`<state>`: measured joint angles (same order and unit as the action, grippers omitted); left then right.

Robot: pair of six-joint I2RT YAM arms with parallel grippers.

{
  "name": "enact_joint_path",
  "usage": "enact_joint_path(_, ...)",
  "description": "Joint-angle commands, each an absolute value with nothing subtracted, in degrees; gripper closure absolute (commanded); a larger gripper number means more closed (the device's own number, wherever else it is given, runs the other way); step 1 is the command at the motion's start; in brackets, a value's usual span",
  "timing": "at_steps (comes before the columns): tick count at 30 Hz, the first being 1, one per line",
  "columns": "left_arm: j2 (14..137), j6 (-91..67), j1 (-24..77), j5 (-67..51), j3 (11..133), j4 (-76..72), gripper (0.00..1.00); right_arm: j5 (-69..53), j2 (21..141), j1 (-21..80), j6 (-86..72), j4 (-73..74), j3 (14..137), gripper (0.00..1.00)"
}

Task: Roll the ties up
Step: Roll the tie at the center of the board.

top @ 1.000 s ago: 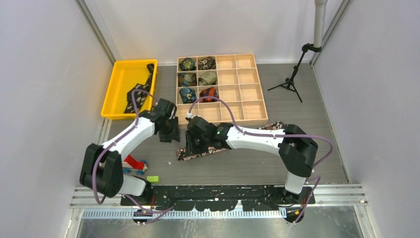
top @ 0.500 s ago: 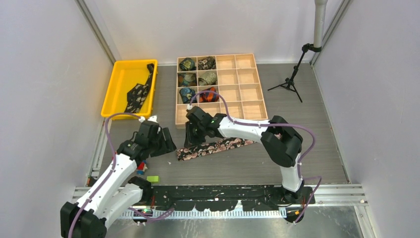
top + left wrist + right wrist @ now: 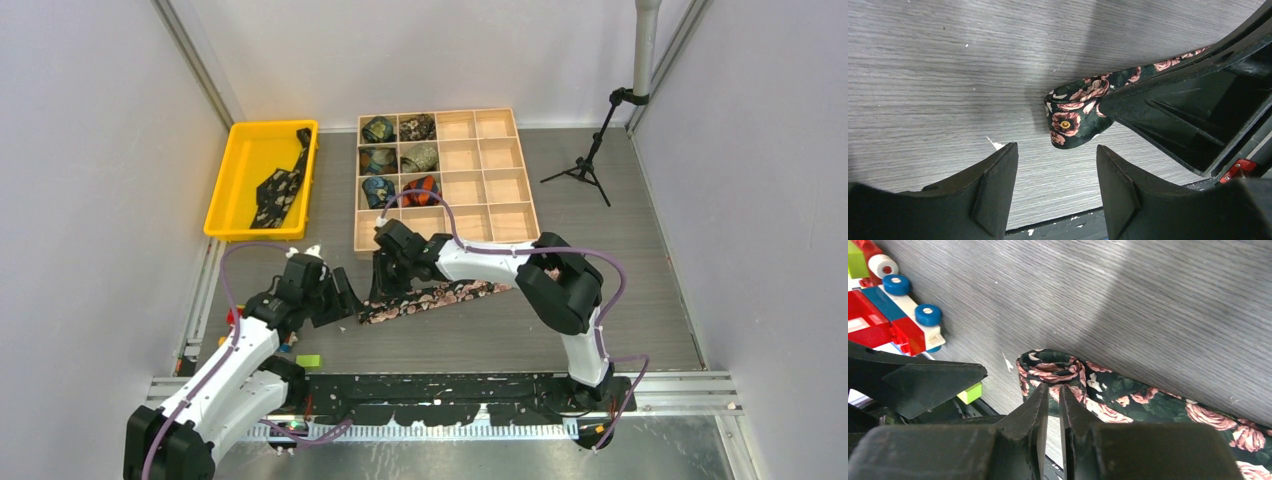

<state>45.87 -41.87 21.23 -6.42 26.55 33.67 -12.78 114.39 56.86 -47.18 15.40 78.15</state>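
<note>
Left hand (image 3: 1055, 150) stands apart beside the curled end of the floral tie (image 3: 1075, 117); right hand (image 3: 1053, 388) nearly together there, grip unclear.

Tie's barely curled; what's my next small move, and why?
Probably twist the right hand to wind another turn: it looks pinched on the floral tie at its curled end, the rest lies flat, and the open left hand hovers just short.

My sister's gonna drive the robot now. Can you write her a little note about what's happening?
Left gripper: open, empty, beside the end of the floral tie.
Right gripper: nearly closed at that tie's folded end, seemingly pinching it.
Floral tie: on the table, barely rolled.
Done: six rolled ties in the wooden box.
To do: finish this roll, box it; then the dark tie in the yellow tray.
</note>
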Motion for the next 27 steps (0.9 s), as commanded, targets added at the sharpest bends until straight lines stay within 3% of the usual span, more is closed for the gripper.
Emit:
enact_joint_path(1,45.21,-42.47,21.00,-8.45,25.98,30.18,0.40,-13.19,114.72,56.55,-47.96,12.46,76.39,0.81)
enact_joint_path(14,47.32,-44.50,20.99,-10.38,21.79,22.37,0.41,-12.06,114.43,56.36,-48.58,10.42,72.31,0.82)
enact_joint_path(27,44.51,-57.10,20.95,-7.24,16.96,16.74,0.40,-11.98,113.60,56.37,-50.39,6.17,67.33,0.82)
